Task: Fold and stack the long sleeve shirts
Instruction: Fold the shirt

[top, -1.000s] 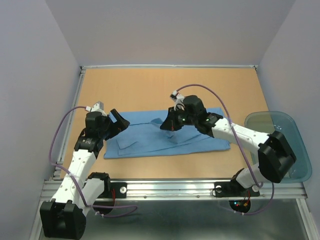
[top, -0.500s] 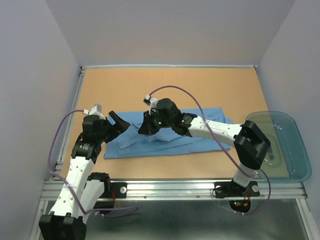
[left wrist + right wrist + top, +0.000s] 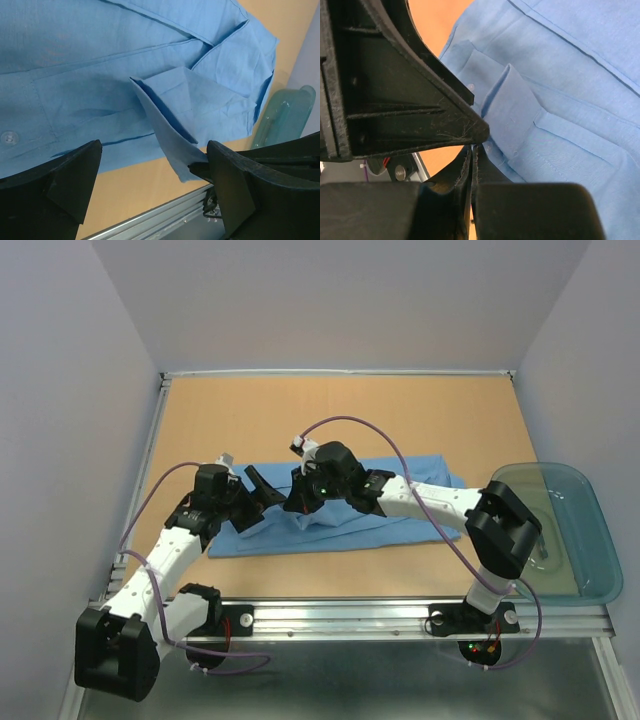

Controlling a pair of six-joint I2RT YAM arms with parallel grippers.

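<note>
- The long sleeve shirt (image 3: 335, 532) lies spread across the middle of the bench (image 3: 300, 410), closer to the near edge and already folded into a long strip.
- The right gripper (image 3: 297, 502) is pinched together on a raised flap of the shirt's cloth, above its left half.
- The left gripper (image 3: 262, 495) hangs just beside it, fingers wide apart and holding nothing, facing the flap.
- This looks like a later fold, with stacking not yet begun.
- Next, the left gripper likely needs to close on the flap, or the flap must be laid flat without bunching.

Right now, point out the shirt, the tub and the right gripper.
shirt (image 3: 340, 533), top view, bare near panel.
tub (image 3: 580, 530), top view, bare floor.
right gripper (image 3: 473, 150), right wrist view, between shut fingertips.
</note>
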